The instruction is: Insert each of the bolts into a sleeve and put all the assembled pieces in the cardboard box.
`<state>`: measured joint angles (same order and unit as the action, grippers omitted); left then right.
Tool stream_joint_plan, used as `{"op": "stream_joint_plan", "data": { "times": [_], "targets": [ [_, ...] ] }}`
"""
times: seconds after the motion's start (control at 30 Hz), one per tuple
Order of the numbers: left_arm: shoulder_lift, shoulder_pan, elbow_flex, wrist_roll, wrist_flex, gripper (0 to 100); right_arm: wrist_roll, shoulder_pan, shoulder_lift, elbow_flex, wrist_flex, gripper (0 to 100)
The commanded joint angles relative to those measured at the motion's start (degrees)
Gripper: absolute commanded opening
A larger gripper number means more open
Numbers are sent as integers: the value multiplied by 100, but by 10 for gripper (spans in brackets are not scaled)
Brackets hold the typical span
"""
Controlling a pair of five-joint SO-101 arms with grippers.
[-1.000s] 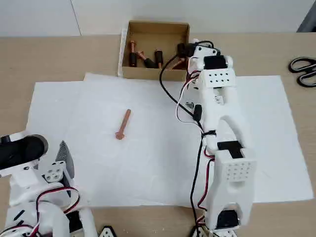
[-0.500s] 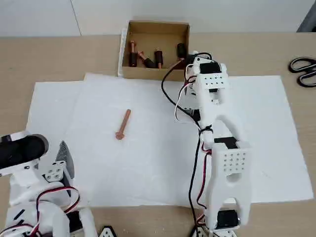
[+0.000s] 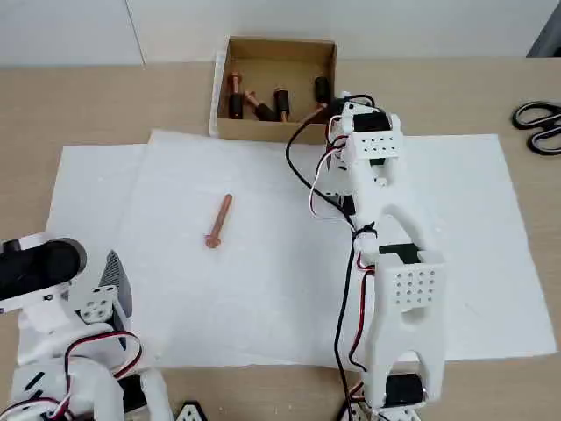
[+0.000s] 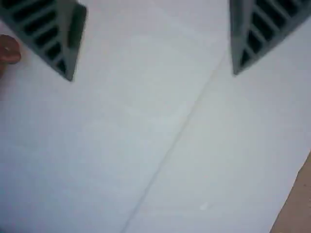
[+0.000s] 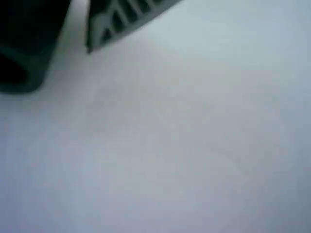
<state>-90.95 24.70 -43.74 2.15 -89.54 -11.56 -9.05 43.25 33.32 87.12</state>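
On white paper [image 3: 263, 289] | bolt [image 3: 219, 220] just outside left tool [image 4: 151, 75] (jaws wide)

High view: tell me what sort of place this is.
Probably a lab or hobby workbench set up for robot trials: a wooden table laid with white paper, two small white robot arms side by side, a cardboard box, and scissors lying aside.

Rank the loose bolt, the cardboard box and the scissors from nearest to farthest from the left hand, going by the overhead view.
Measured from the left hand, at the near left of the table:
1. The loose bolt, on the white paper, towards the middle.
2. The cardboard box, at the paper's far edge.
3. The scissors, at the far right.
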Motion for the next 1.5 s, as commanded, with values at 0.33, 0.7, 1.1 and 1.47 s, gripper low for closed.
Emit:
{"op": "stream_joint_plan", "data": {
  "times": [0.33, 0.7, 1.1, 1.47],
  "targets": [
    [-26, 35, -13, -26, 167, 200, 571, 295, -13, 9, 163, 3],
    [211, 35, 101, -141, 149, 202, 1776, 752, -2053, -26, 1191, 3],
    [4299, -299, 2677, -343, -202, 200, 2426, 1332, -3002, -1538, 1209, 3],
    [8009, -2673, 4101, -791, -835, 199, 2409, 1253, -3442, -2198, 1165, 4]
  ]
}}
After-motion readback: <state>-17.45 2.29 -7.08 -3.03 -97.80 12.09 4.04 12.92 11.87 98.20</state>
